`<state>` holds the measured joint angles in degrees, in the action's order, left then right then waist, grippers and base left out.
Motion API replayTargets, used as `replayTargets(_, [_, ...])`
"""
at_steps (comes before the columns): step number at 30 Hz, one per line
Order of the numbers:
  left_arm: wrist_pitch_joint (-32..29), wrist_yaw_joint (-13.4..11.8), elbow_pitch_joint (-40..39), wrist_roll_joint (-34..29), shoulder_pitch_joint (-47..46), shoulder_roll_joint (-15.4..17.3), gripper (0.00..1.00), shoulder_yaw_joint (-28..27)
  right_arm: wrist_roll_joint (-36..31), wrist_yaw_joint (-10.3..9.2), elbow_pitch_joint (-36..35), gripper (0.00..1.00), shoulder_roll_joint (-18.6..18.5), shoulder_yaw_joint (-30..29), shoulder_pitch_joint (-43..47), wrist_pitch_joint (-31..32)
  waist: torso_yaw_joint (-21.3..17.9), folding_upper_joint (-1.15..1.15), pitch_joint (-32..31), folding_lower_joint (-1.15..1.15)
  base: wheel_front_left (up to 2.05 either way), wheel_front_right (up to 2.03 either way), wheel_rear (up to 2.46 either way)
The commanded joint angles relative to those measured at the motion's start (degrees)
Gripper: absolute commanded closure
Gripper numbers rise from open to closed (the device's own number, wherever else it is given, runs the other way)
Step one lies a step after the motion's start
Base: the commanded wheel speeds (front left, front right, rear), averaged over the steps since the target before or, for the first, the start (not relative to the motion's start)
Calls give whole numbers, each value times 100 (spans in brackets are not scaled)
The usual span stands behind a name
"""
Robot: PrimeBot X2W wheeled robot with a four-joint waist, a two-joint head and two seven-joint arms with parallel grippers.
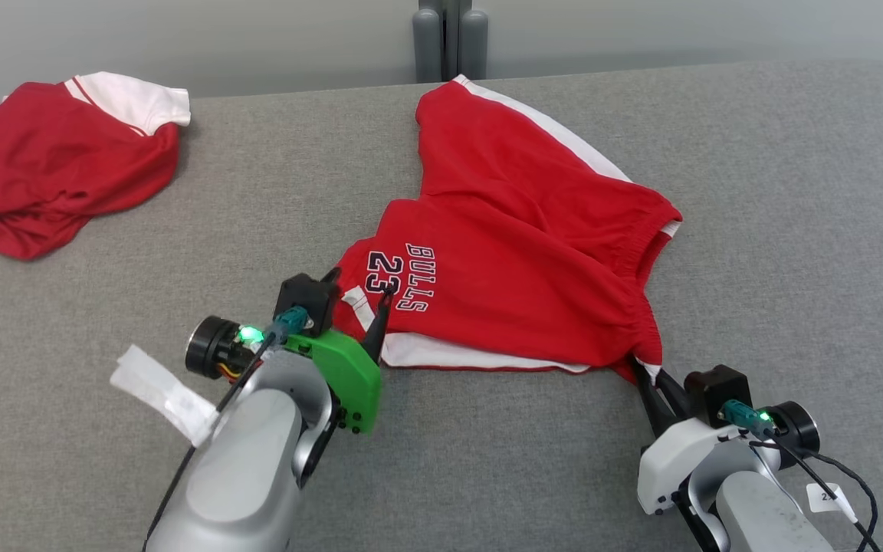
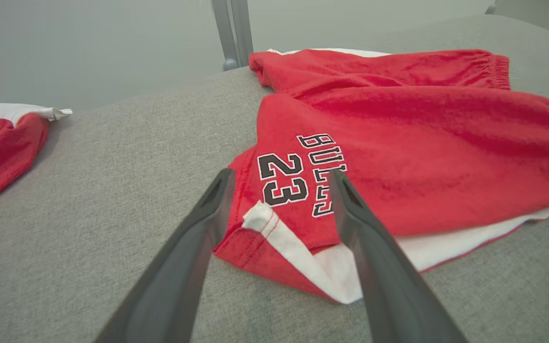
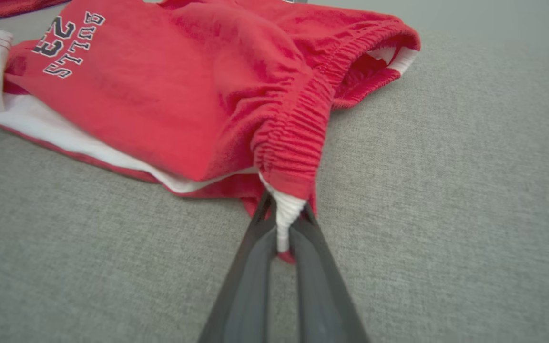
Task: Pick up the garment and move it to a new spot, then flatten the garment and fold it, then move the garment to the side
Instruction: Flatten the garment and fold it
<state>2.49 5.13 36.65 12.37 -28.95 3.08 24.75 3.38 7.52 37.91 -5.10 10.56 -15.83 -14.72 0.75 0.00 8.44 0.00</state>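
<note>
Logging red shorts (image 1: 518, 253) lying on the grey cloth-covered desk (image 1: 794, 230), a little right of centre in the head view and toward the near side. Noting a second red-and-white garment (image 1: 58, 161) heaped at far left, well apart, and grey posts (image 1: 449, 38) behind.

Seeing the right gripper (image 1: 647, 373) clamped tight on the near corner of the elastic waistband, with white trim and a red fold bunched between its fingers in the right wrist view. Seeing the left gripper (image 1: 359, 285) spread fully wide, holding nothing, straddling the near leg hem beside the "23" print. Not being able to tell whether its fingertips are touching cloth.

Judging risks:
- Pinching only a thin nub of waistband, so risking a slip under any pull or lift.
- Closing the left side on the top layer alone, or on the white flap curled out at the hem, so lifting one layer and dragging and creasing the rest.
- Pulling from one side only, so swinging and bunching the shorts rather than spreading them.

Reading orientation: long axis running across the robot's front, from the waistband corner at right to the printed hem at left. Waistband facing the robot's right, near leg opening pointing left, other leg angling away toward the posts and splaying the shape into a V.
</note>
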Motion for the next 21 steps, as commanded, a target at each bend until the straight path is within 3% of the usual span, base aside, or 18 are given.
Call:
replayTargets(1, [-186, 29, 184, 33, -173, 34, 0, -6, 34, -6, 35, 100, -17, 32, -71, -33, -47, 0, 27, 0, 0, 0, 0])
replayTargets(9, [-972, -25, 1090, 164, -727, 5, 0, 113, 114, -6, 107, 100, 17, 191, -192, -43, -181, 0, 139, 0, 0, 0, 0])
replayTargets(21, [-1067, 25, 1185, 281, -874, -10, 0, 446, 109, -6, 42, 100, 16, 142, -198, -50, -79, 0, 179, 0, 0, 0, 0])
